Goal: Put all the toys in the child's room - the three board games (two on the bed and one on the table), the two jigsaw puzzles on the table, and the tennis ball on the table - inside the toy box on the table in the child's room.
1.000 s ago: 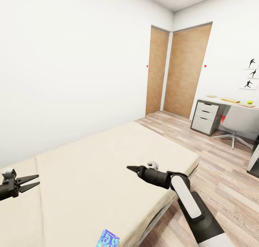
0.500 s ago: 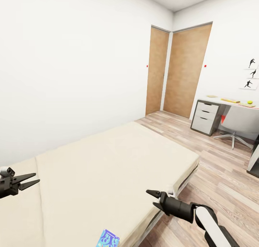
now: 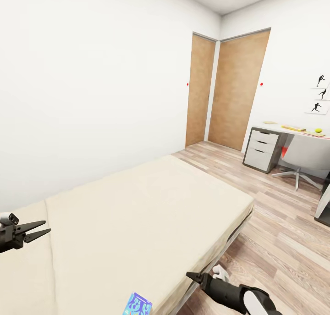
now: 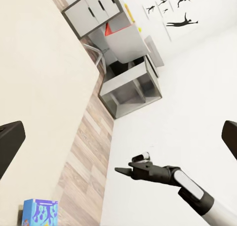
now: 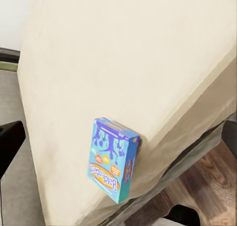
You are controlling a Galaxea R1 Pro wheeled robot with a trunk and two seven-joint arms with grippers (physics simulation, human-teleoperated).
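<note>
Your view takes in the child's room: the bed (image 3: 137,205), its plain beige mattress bare across most of its width, runs from the near left toward two wooden doors (image 3: 224,90) in the far corner. Along the right-hand wall stands the table (image 3: 275,128) with its white drawers, a grey swivel chair (image 3: 305,157) pulled up beside it, and three small figure prints (image 3: 319,95) hang above. On the tabletop you can make out a flat yellowish item and the tennis ball (image 3: 318,130), a small yellow-green dot well apart from both of your arms.

Your right gripper (image 3: 194,277) hangs low off the mattress's near right edge, over the wood floor; its jaws look parted and grip nothing. In its wrist view the blue board game (image 5: 112,158) lies flat on the mattress right at the edge, centred ahead between the two dark fingertips (image 5: 10,137) and not touched by either. In your head view the same blue box (image 3: 139,304) sits at the near edge of the bed, just left of the right gripper.

Your left gripper (image 3: 40,228) hovers over the mattress at far left, jaws spread and empty, well apart from the box.
</note>
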